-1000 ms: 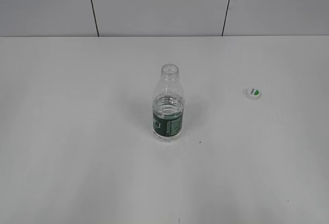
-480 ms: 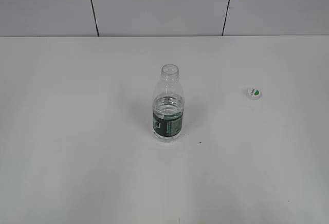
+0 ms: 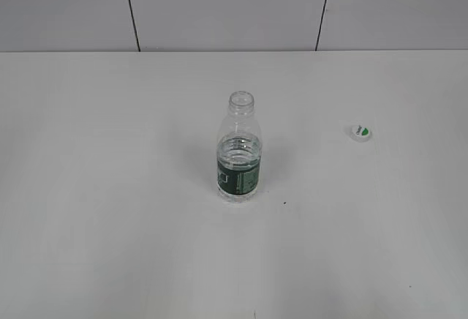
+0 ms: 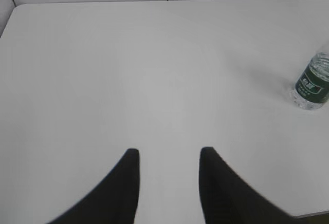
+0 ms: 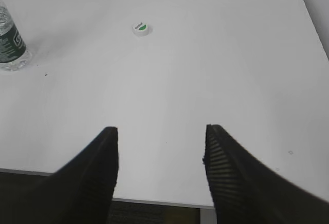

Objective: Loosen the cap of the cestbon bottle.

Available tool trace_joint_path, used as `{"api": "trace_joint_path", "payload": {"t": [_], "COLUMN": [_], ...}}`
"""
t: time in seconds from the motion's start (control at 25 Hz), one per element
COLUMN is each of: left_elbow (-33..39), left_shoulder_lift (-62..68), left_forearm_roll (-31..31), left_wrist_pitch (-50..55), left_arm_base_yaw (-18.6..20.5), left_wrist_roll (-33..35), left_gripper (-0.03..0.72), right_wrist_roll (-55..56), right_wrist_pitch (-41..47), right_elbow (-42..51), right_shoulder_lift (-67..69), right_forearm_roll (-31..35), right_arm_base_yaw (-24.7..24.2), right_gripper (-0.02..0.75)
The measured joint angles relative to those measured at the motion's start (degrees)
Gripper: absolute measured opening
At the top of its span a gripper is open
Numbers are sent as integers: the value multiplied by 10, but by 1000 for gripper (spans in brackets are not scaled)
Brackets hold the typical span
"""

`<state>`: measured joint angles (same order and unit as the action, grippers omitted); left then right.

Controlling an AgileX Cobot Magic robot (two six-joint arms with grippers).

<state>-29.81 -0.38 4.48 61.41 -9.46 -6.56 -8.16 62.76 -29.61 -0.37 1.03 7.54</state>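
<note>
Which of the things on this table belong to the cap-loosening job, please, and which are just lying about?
Part of the job:
- cestbon bottle, upright, its neck open
- cap, off the bottle, lying on the table to its right
- left gripper and right gripper, both open and empty

Just lying about:
- nothing else; only the white table

The left black two-fingered gripper [image 4: 169, 154] hangs with its fingers spread apart, holding nothing. The right black two-fingered gripper [image 5: 162, 131] is likewise spread wide and empty, its ribbed inner pads [image 5: 218, 157] showing.
</note>
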Motion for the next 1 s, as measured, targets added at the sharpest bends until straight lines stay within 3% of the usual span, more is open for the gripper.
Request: {"api": "trace_joint_path", "payload": {"t": [0.28, 1.0], "left_elbow": [0, 0], "left_shoulder_lift": [0, 0], "left_forearm_roll": [-6, 4], "left_wrist_pitch": [0, 0], "left_arm_base_yaw": [30, 32], "left_wrist_roll": [0, 0], "left_gripper": [245, 244], "right_wrist_roll": [0, 0], "right_wrist_pitch": [0, 0], "right_elbow": [0, 0], "right_shoulder_lift": [0, 0], "right_forearm_roll": [-2, -1], "right_arm_base_yaw": [-58, -61], "right_gripper": [412, 412]}}
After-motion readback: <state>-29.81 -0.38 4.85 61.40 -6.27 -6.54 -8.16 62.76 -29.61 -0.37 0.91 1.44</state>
